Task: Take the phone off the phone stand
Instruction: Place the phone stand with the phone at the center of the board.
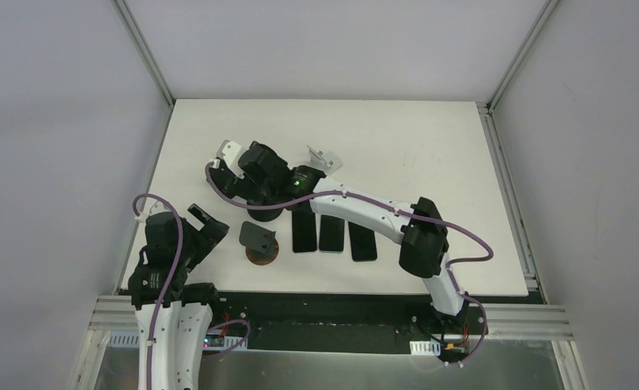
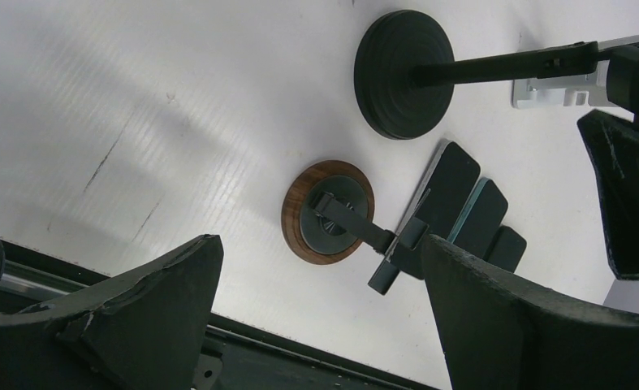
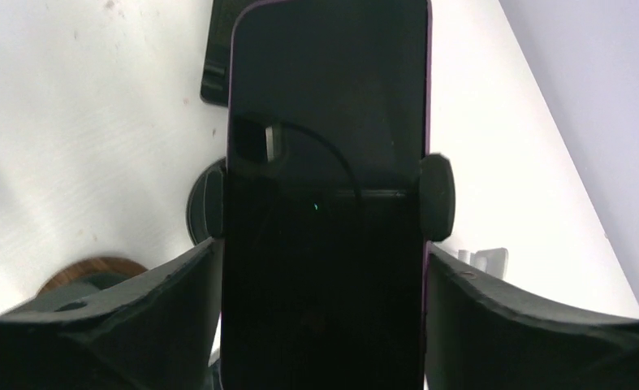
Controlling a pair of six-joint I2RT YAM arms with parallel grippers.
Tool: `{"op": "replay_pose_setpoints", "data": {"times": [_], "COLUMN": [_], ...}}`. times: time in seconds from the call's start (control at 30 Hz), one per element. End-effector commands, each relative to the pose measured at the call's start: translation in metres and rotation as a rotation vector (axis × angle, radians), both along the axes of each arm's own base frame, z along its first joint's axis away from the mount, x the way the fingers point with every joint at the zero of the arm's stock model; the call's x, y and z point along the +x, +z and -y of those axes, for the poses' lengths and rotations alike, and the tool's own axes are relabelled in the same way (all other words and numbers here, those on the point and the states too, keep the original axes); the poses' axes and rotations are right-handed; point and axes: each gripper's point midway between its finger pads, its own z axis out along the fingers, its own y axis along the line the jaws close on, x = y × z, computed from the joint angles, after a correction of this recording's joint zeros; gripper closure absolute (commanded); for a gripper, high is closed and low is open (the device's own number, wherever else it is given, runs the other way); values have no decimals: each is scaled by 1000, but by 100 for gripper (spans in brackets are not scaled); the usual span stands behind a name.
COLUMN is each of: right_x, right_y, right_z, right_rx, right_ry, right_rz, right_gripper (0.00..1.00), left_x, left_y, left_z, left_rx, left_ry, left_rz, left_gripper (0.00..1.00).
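Observation:
In the right wrist view a dark phone (image 3: pixel 328 162) with purple edges stands upright in a black phone stand, held by the stand's side clamps (image 3: pixel 436 197). My right gripper (image 3: pixel 320 248) has one finger against each long edge of the phone. In the top view the right gripper (image 1: pixel 239 175) sits over the stand's round black base (image 1: pixel 265 214), and the phone is hidden beneath it. My left gripper (image 1: pixel 206 226) is open and empty at the front left, apart from the stand; it also shows in the left wrist view (image 2: pixel 320 244).
A second, empty stand on a wooden disc (image 1: pixel 260 253) stands near the front edge. Three dark phones (image 1: pixel 332 234) lie flat side by side to its right. A white stand (image 1: pixel 324 157) is behind the right arm.

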Motion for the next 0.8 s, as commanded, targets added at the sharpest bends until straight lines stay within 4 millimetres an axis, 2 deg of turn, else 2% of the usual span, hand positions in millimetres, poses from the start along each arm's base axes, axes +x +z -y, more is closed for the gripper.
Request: {"op": "replay_pose_setpoints", "data": {"times": [0.0, 0.1, 0.2, 0.4, 0.77], "right_x": [-14, -15, -15, -11, -16], "right_y": [37, 39, 42, 42, 26], "right_z": [19, 23, 25, 26, 20], "right_rx": [26, 2, -30, -86, -122], "right_ry": [-10, -24, -33, -55, -34], "right_rz": [-24, -34, -28, 5, -46], "right_gripper": [15, 6, 2, 2, 1], "left_x": [3, 3, 3, 3, 3], "left_y": [0, -1, -1, -1, 0], "left_z": [-3, -3, -3, -1, 0], "left_rx": [2, 1, 0, -5, -10], "left_ry": [16, 16, 14, 11, 0], "left_rz": [2, 0, -2, 1, 3], "left_gripper": [4, 4, 4, 4, 4]}}
